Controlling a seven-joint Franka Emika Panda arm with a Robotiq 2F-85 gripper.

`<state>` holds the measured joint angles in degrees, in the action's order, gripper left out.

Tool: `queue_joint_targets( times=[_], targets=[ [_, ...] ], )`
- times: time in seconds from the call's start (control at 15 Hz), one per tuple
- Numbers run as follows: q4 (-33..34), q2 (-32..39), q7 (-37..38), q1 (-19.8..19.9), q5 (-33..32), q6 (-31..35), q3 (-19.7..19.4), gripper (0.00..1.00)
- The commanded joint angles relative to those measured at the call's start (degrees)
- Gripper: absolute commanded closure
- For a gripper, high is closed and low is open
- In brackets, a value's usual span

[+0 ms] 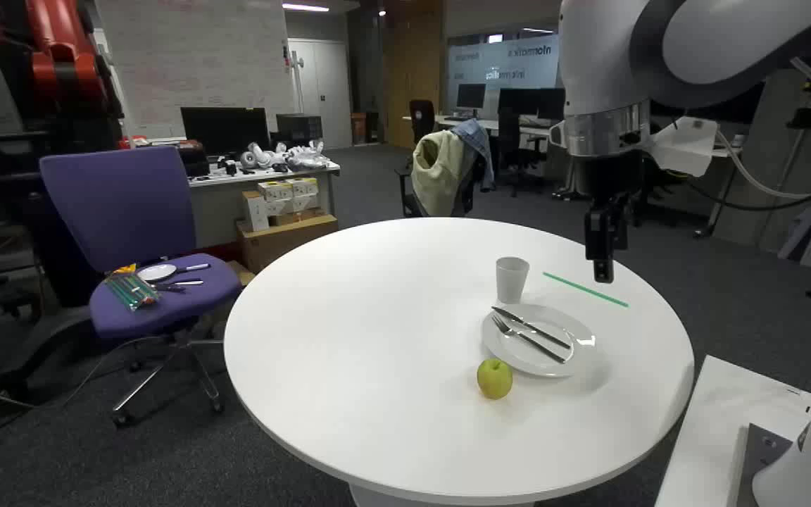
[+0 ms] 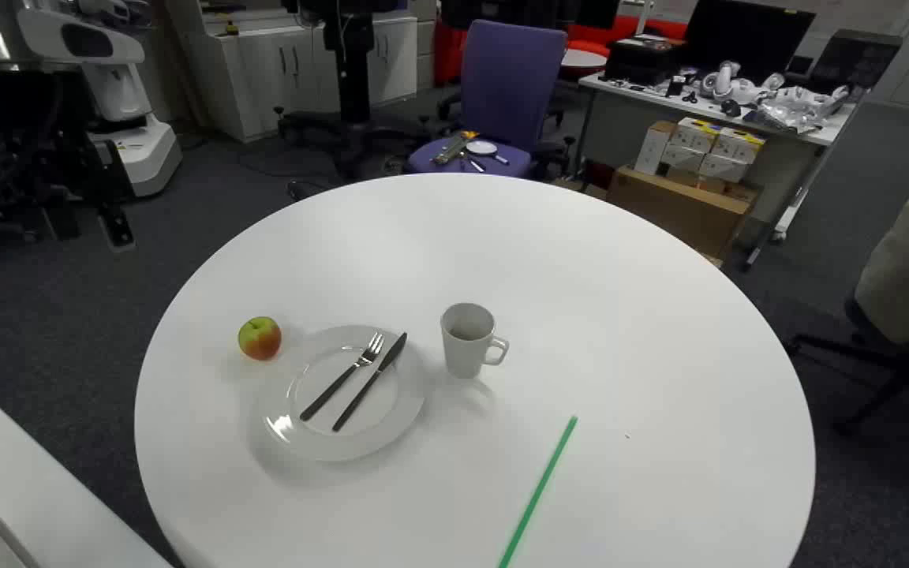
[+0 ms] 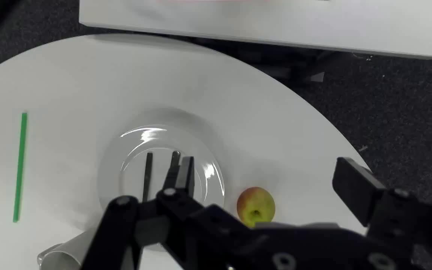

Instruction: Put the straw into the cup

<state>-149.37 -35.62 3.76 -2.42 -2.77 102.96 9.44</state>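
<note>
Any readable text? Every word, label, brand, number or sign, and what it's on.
"nformatics" on the pale glass panel; other lettering there too blurred.
White whiteboard: marks too faint to read.
Stacked white-and-yellow cardboard boxes: print too small.
White cup with handle, thin green straw: none seen.

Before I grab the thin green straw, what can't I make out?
In an exterior view: green straw, lower end cut off by bottom edge.
Same view: tiny dark speck, too small to identify.
Wrist view: metal fork, mostly hidden behind the black gripper.
Wrist view: white handled cup, mouth partly cut off by bottom edge.
</note>
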Motion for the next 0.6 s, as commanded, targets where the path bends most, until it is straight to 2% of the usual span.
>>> queue_joint_targets(
  times=[0.0,0.2,0.33,0.53],
  targets=[
    [0.1,0.2,0.6,-1.1,-0.5,-0.1,-1.0,0.0],
    [0.1,0.2,0.6,-1.1,-0.5,-0.1,-1.0,0.0],
    [0.0,0.5,-0.6,-0.3,-0.8,0.7,-2.5,0.0],
    [0.0,-2.0,-3.2,1.5,-0.3,3.4,-7.4,0.0]
  ],
)
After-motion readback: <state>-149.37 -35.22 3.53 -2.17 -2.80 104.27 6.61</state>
